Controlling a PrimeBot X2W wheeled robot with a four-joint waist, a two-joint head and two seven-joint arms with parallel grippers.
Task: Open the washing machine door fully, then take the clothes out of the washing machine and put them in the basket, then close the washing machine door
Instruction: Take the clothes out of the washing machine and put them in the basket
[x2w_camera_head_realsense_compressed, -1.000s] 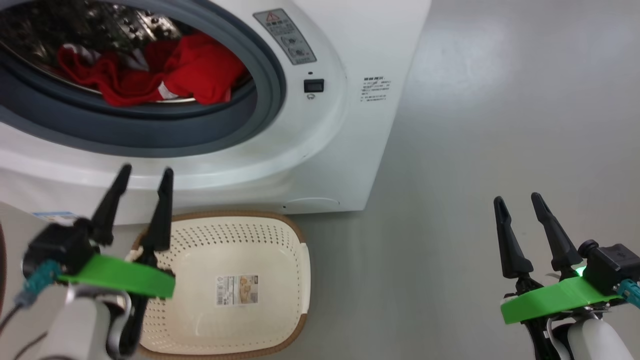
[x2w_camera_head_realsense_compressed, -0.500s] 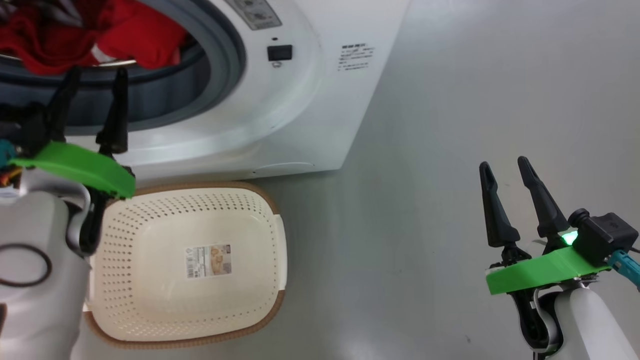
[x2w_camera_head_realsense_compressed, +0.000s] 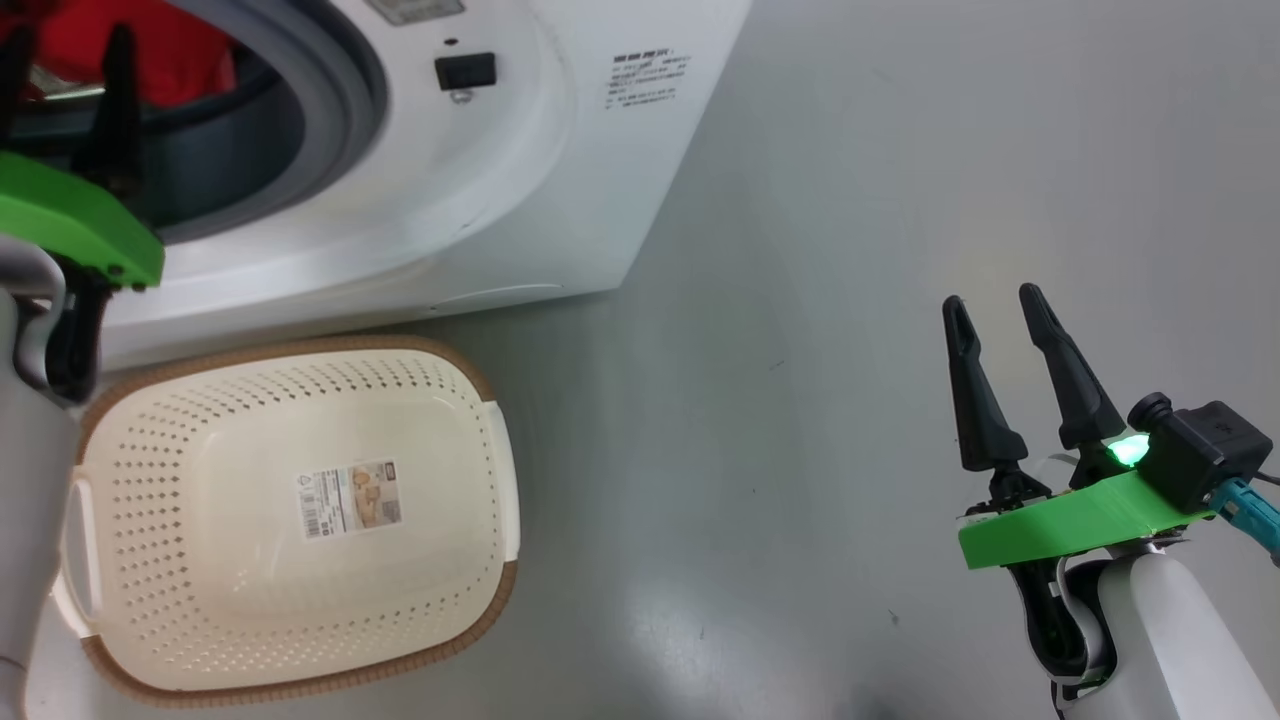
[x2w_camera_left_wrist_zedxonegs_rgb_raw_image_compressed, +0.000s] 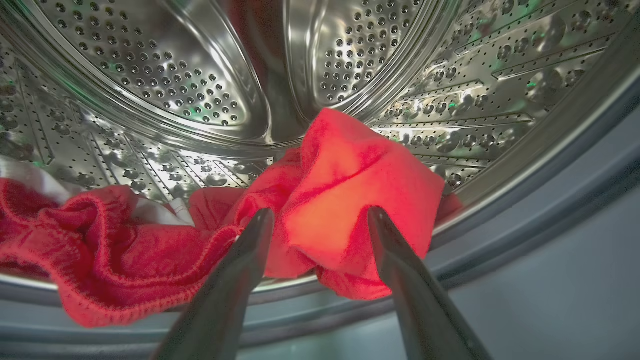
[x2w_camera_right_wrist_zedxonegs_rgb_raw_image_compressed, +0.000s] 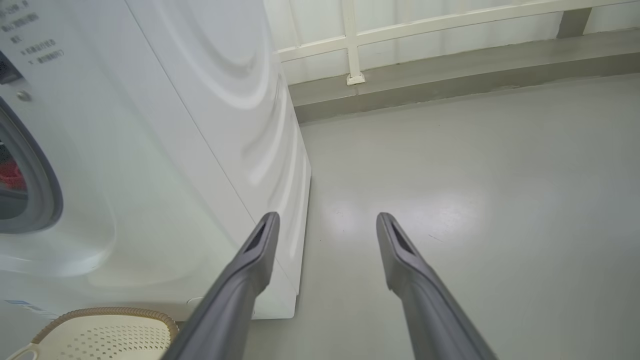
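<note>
Left gripper (x2w_camera_left_wrist_zedxonegs_rgb_raw_image_compressed: 320, 212), jaws wide, sits at the washer's (x2w_camera_head_realsense_compressed: 560, 180) mouth, aimed at the clothes (x2w_camera_left_wrist_zedxonegs_rgb_raw_image_compressed: 350, 170) inside; basket (x2w_camera_head_realsense_compressed: 150, 470) waits at the washer's foot; right gripper (x2w_camera_head_realsense_compressed: 990, 296) idles wide beside the washer

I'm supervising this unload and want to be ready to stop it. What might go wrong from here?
The open left gripper frames only one raised fold of the clothes; a pinch there may lift that fold while the rest drags or slips free. Fabric draped over the drum lip could snag on the grey gasket on the way to the basket.
</note>
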